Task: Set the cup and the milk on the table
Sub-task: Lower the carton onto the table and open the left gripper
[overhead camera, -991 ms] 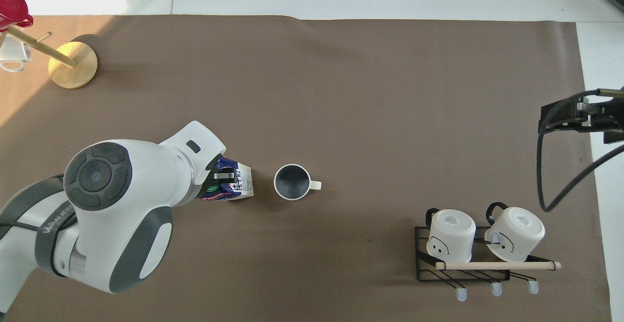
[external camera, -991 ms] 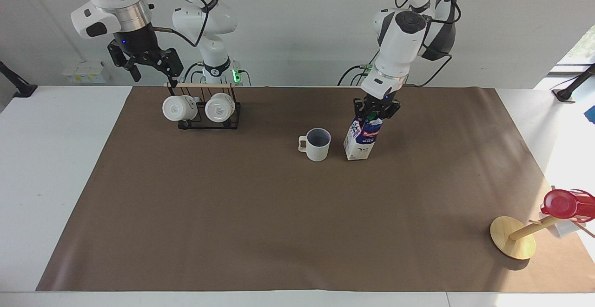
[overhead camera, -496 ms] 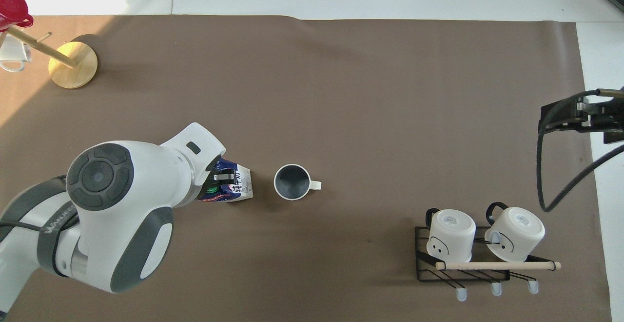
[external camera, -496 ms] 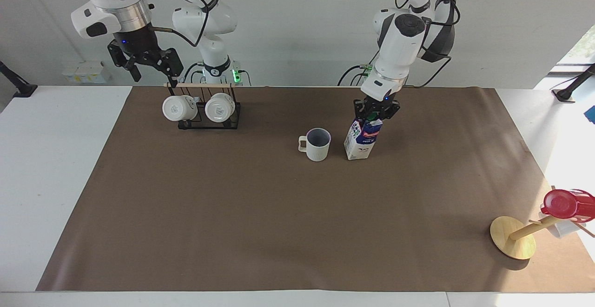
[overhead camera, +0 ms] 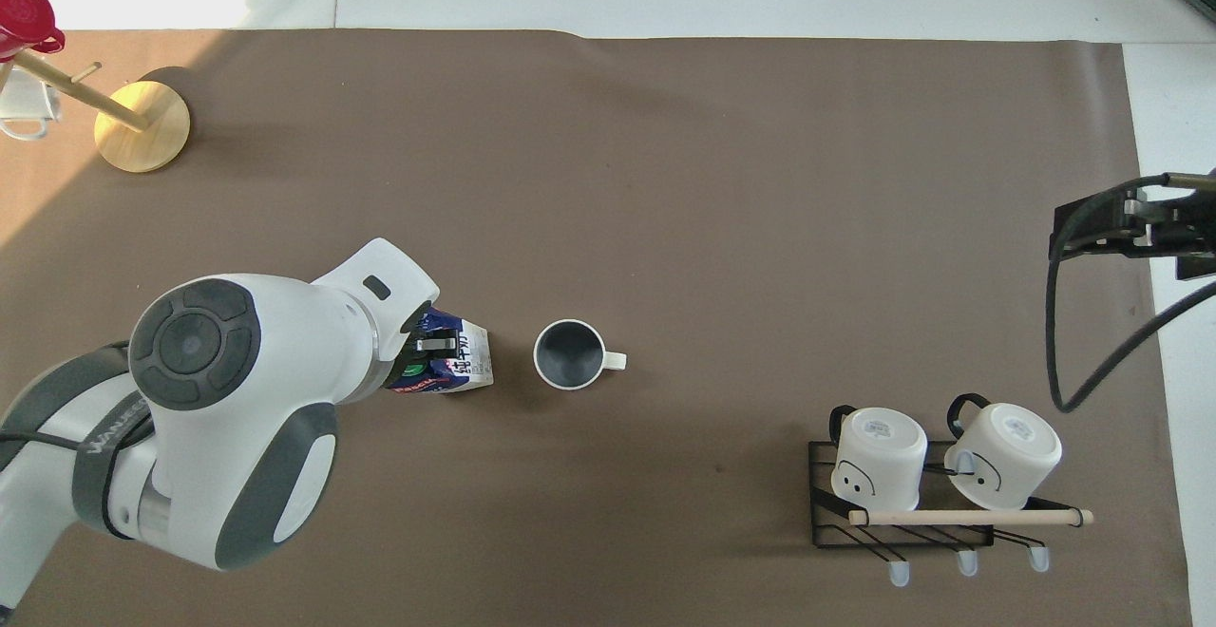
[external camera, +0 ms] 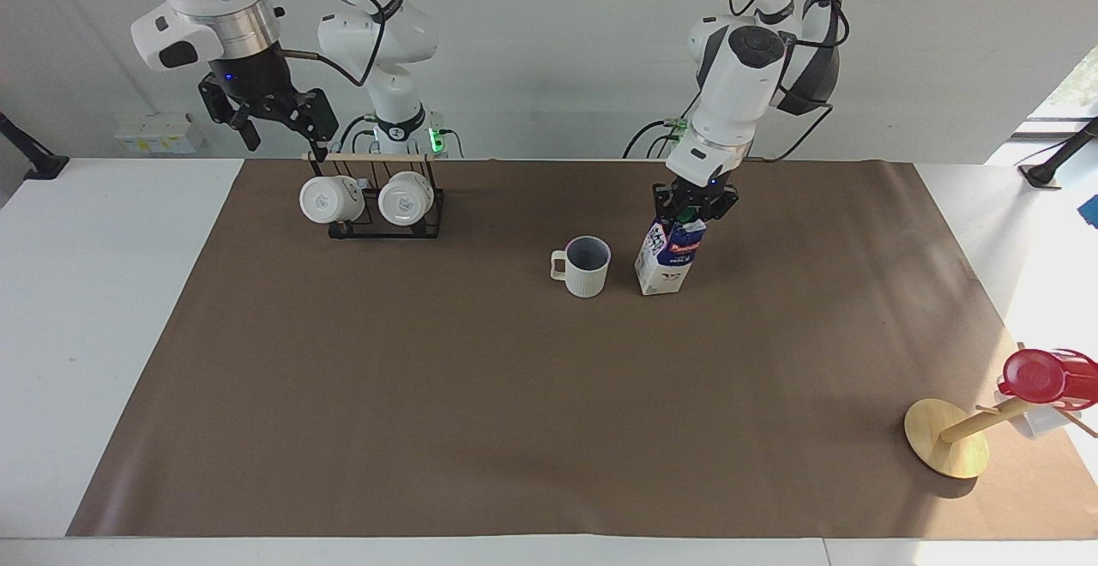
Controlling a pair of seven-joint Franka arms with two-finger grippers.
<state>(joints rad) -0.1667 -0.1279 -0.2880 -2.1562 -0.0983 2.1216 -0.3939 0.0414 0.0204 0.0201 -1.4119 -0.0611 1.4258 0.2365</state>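
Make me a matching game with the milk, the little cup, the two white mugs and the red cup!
Things:
1. milk
2. cup
3. two white mugs
4. red cup

States:
A. hanging on the black wire rack
B. on the tilted wooden peg stand
C. standing alone on the brown mat, opening up
D. with the left gripper at its top

Pairs: 1-D, 2-C, 3-A, 4-B
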